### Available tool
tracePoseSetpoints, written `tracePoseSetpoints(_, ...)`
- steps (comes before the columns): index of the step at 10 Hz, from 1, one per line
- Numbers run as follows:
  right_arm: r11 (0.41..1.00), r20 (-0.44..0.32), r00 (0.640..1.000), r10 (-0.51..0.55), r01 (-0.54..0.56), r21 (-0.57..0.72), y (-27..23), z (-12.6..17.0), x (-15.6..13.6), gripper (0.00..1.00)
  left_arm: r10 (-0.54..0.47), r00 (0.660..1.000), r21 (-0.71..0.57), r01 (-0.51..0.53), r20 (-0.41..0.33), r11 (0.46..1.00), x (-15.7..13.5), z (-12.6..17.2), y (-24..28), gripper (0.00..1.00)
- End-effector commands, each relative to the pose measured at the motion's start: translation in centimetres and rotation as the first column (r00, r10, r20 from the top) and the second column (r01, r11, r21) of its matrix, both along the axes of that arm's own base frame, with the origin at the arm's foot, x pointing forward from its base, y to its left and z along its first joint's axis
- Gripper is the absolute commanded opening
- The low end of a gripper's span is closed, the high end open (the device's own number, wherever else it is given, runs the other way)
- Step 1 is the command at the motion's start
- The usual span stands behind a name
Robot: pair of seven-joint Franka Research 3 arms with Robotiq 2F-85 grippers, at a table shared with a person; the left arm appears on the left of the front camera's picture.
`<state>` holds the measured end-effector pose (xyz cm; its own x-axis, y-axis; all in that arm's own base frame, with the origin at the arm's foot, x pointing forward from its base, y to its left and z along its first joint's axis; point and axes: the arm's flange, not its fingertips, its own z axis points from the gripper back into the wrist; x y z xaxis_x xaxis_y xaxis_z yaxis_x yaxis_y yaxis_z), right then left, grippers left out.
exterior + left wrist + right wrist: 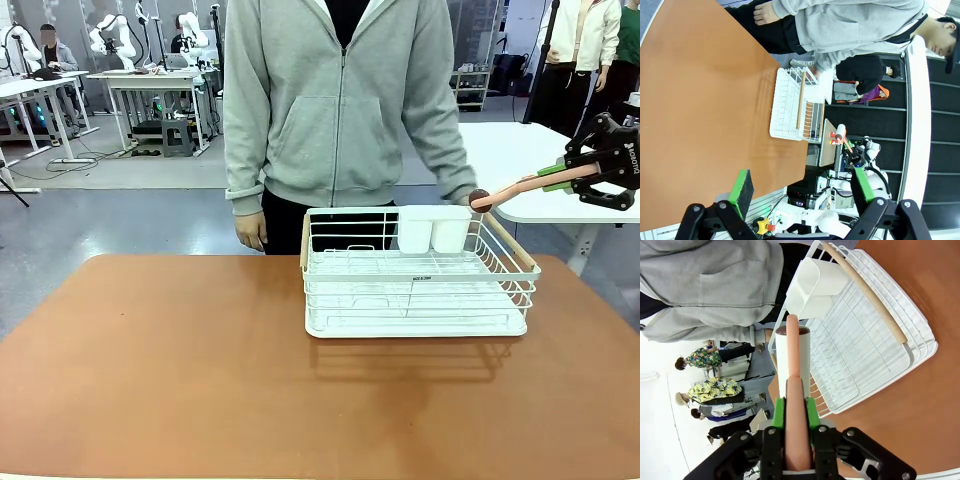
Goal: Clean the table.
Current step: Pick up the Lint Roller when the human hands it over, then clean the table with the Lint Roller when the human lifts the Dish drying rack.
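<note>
The reddish-brown table [150, 360] carries a white wire rack [415, 300] right of centre, with two white cups [432, 228] at its far edge. My right gripper [555, 178] hangs above the rack's far right corner, shut on the long pink handle of a roller. The roller's white head, dark brown at its end, is beside the cups. From the right wrist, the roller's pink handle [792, 365] runs out between my shut right gripper [794, 412] pads, toward the rack's far right corner. My left gripper [805, 190] is open and holds nothing, high over the table [700, 100], far from the rack [787, 105].
A person in a grey hoodie [340, 100] stands at the far edge behind the rack, one hand [250, 230] by the table's edge and the other near the rack's far right corner. A white-topped table [530, 160] stands behind on the right.
</note>
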<state>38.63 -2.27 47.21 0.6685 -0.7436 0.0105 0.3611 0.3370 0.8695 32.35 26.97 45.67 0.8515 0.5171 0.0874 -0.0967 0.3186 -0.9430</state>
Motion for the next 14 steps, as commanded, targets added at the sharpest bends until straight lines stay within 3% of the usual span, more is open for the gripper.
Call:
tracePoseSetpoints(1, 1.000, -0.002, 1.000, 0.004, -0.004, -0.001, 0.15, 0.02, 0.01, 0.03, -0.006, 1.000, -0.008, 0.006, 0.009, 1.000, -0.25, 0.14, 0.08, 1.00)
tracePoseSetpoints(14, 1.000, -0.002, 1.000, 0.004, -0.004, -0.001, 0.15, 0.02, 0.01, 0.03, -0.006, 1.000, -0.008, 0.006, 0.009, 1.000, -0.25, 0.14, 0.08, 1.00)
